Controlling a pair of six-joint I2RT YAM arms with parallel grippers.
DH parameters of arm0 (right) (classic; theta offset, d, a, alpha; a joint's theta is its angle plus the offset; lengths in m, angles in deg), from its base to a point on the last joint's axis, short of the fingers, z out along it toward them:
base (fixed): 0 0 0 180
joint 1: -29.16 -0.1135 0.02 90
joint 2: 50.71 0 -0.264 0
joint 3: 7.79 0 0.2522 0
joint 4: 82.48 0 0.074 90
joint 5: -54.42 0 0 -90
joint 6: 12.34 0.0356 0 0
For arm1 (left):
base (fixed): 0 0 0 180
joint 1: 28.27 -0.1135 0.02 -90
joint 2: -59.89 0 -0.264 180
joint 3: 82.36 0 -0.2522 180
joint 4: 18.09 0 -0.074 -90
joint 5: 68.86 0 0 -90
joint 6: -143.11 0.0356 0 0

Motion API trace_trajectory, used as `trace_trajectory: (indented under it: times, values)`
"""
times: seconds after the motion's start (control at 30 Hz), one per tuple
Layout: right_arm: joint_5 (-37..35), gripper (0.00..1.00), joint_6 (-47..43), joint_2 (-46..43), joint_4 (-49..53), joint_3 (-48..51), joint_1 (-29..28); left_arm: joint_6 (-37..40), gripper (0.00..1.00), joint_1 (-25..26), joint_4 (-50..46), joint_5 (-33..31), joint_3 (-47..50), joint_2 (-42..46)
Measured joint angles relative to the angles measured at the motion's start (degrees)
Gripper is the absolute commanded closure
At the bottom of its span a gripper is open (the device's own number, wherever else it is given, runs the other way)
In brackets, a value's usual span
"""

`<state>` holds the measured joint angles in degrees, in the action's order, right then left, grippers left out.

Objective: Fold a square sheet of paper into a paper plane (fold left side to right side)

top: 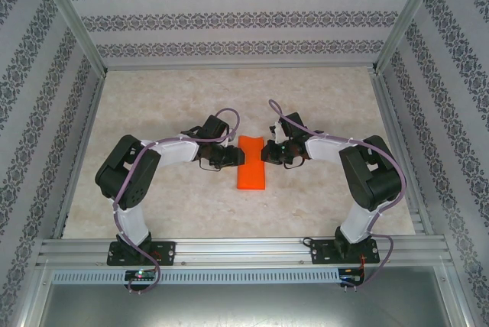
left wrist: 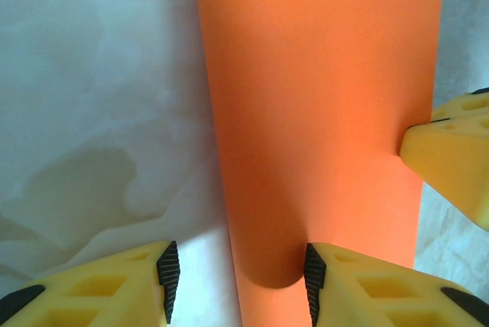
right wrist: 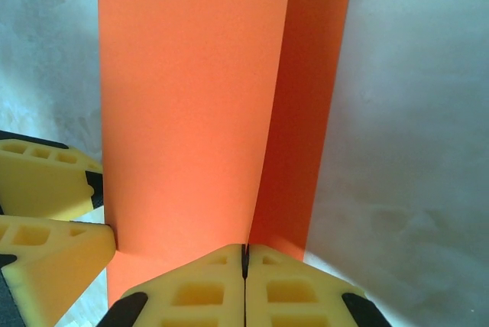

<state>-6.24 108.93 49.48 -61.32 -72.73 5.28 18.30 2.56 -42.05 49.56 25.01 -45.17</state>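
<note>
The square sheet of paper lies on the desk directly between the two tools, the left tool at its one long side and the right tool at the other. It is bright orange-red, plain and unmarked, and now has the shape of a narrow rectangle, doubled over into two layers.

From the right wrist, the upper layer looks pale and evenly lit. The lower layer shows as a darker, shadowed strip on the far side of it. The upper layer stands a little off the lower one, and its free edge runs slantwise down into the seam between the right tool's fingers. That tool is clenched, its two yellow fingers pressed flat together with the upper layer's edge nipped at their tips.

From the left wrist, the paper's surface is smooth, with one long straight edge passing between this tool's fingers. A rounded shadow sits on the paper just ahead of the finger that is over the sheet. The other finger is above bare desk. The left tool is released, its jaws well apart and nothing gripped between them. The right tool's yellow tip touches the paper's opposite edge, just ahead of the left tool.
</note>
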Motion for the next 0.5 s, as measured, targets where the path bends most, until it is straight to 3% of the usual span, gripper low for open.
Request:
trace_trajectory:
  times: [0.37, 0.5]
  values:
    - [-0.22, 0.90, -0.22, 0.00, 0.15, 0.00, 0.00, -0.22, 0.51, 1.09, 0.02, -0.68, -2.80, -1.66]
    - [-0.50, 0.82, -0.39, 0.00, 0.42, 0.00, 0.00, -0.13, 0.53, 1.44, -1.29, -2.62, -4.37, -3.02]
